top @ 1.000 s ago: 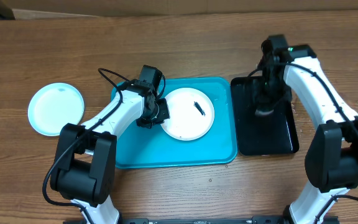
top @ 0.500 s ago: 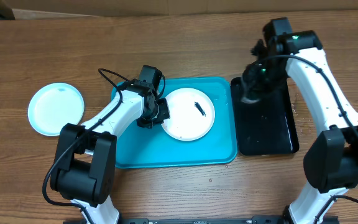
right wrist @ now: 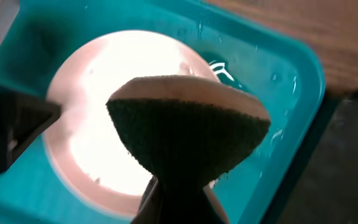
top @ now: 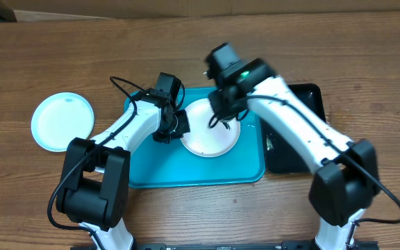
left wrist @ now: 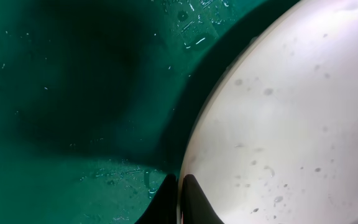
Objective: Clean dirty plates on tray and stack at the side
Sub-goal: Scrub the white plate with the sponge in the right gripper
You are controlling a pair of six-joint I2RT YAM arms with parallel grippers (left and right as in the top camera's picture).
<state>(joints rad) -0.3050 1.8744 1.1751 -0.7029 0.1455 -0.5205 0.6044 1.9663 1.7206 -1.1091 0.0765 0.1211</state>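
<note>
Pinches the rim of the white plate [top: 207, 142] with the left gripper [top: 180, 131], inside the blue tray [top: 186, 173]. Clamps a dark sponge [right wrist: 188, 134] in the right gripper [right wrist: 176, 193], poised over that plate.

No text, label, brand, number or sign legible in any view. Surfaces checked: white plate [top: 203, 139], turquoise tray [top: 186, 173], black tray [top: 310, 96], sponge [right wrist: 188, 124], wooden table [top: 47, 55].
</note>
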